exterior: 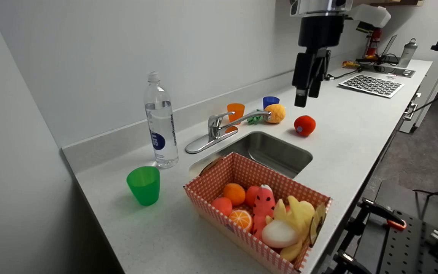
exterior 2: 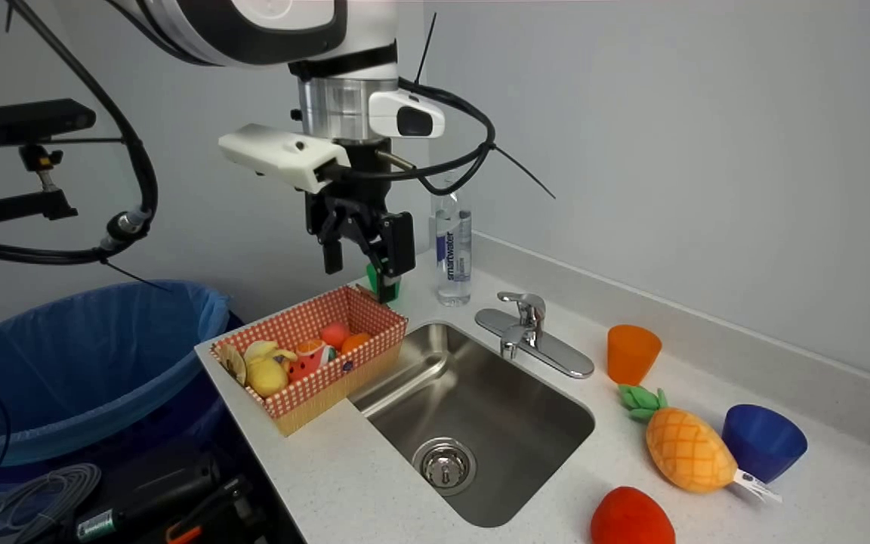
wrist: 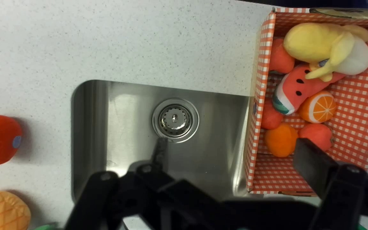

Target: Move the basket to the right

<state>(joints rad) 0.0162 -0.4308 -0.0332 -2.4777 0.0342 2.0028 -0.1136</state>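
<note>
So, basket (exterior 2: 359, 372), red/wht check w/ tan lower part, sits on the counter (wrist: 171, 41) close at one end of the sink (exterior 2: 495, 415), long side along that end; can't tell if it juts over the sink's edge a bit. Inside: toy watermelon slice (wrist: 299, 81), orange slice (wrist: 319, 108), plain orange (wrist: 281, 140), some reddish round pcs (wrist: 316, 135), plus a yellow toy (wrist: 311, 41) w/ a wht part, lying at the basket end away from the sink's faucet (exterior 2: 532, 325) side. End effector (wrist: 233, 147) hangs well above sink level, pointing down, fingers (exterior 2: 399, 245) spread well apart; in the wrist view one finger is seen over the sink, the other over the basket. Faucet stands along the sink's long side, toward the backsplash (exterior 2: 707, 347). Clear water bottle (exterior: 162, 129) upright nr the sink's corner on that same side, basket end; green cup (exterior: 145, 190) nr the bottle, further off from the sink. Off the sink's opp. end: red toy (exterior 2: 633, 517) nr the sink, and pineapple toy (exterior 2: 688, 449) more toward the backsplash w/ blue cup (exterior 2: 763, 444) just beside it; orange cup (exterior 2: 631, 355) behind the sink's corner there, by the backsplash. Well past those, away from the sink along the counter: flat panel (exterior: 373, 85) w/ dark cells + greyish bottle (exterior: 408, 53). Blue-lined bin (exterior 2: 114, 359), in an exterior view, is off the counter, lower down, on the far side of the basket from the sink
</note>
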